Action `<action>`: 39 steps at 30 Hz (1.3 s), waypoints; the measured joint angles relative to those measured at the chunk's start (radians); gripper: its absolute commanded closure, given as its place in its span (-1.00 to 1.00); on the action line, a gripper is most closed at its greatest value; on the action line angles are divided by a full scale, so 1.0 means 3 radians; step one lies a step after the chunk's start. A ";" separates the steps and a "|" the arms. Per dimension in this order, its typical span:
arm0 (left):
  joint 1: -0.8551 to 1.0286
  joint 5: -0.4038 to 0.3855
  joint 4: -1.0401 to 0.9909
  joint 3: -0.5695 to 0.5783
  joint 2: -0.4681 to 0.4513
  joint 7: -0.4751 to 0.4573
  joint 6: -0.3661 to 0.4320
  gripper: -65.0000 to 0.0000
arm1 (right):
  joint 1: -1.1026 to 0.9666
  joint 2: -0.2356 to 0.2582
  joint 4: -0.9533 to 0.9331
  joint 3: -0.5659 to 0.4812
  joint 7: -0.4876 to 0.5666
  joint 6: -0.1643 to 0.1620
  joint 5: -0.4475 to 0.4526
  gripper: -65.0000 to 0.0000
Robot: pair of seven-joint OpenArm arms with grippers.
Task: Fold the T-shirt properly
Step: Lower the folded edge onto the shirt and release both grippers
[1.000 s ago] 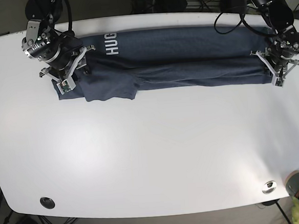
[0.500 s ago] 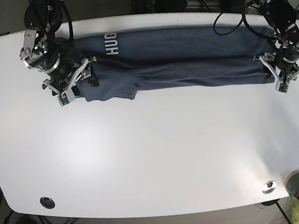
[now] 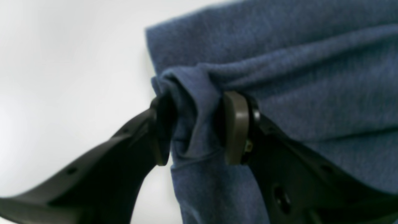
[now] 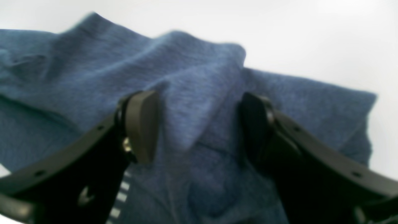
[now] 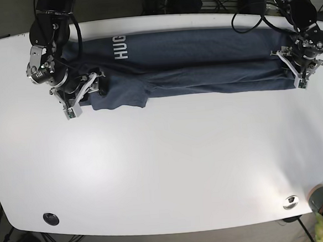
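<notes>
- Lying along the far side of the white tabletop [image 5: 164, 154] is the blue T-shirt [image 5: 201, 57], folded into a long band.
- White letters [image 5: 121, 47] on the shirt are cut off by a fold, so only part of the word shows.
- The left gripper [image 3: 196, 127] is at the shirt's end on the right side of the base view.
- Its fingers [image 3: 234, 130] are partly open around a bunched bit of cloth.
- The cloth fills the whole gap between them.
- The right gripper [image 4: 199, 124] is at the shirt's other end, by the sleeve [image 5: 118, 96].
- Its fingers [image 4: 141, 124] stand wide apart, one on each side of a raised fold of cloth.
- I cannot tell if they touch the cloth, because the picture is blurry.
- A strip of white marks [image 4: 119, 196] shows near the bottom of the right wrist view, too fuzzy to read.
- In the base view both grippers are small, and the arms hide parts of the shirt under them.
- A dark round thing [image 5: 51, 219] and a shiny round thing [image 5: 291, 201] sit near the front edge of the tabletop.
</notes>
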 measured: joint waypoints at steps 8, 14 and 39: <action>0.0020 -0.0036 -0.0167 -0.0001 -0.0062 -0.0268 -0.0001 0.25 | 0.0036 -0.0140 -0.0075 0.0006 0.0000 0.0003 0.0004 0.29; 0.0027 -0.0014 -0.0170 0.0136 -0.0102 -0.0306 0.0018 0.25 | 0.0029 -0.0151 -0.0074 0.0010 0.0000 0.0023 0.0015 0.97; 0.0010 -0.0033 -0.0181 0.0153 -0.0098 -0.0318 0.0023 0.25 | -0.0858 -0.0141 0.0815 0.0365 0.0001 0.0031 0.0542 1.00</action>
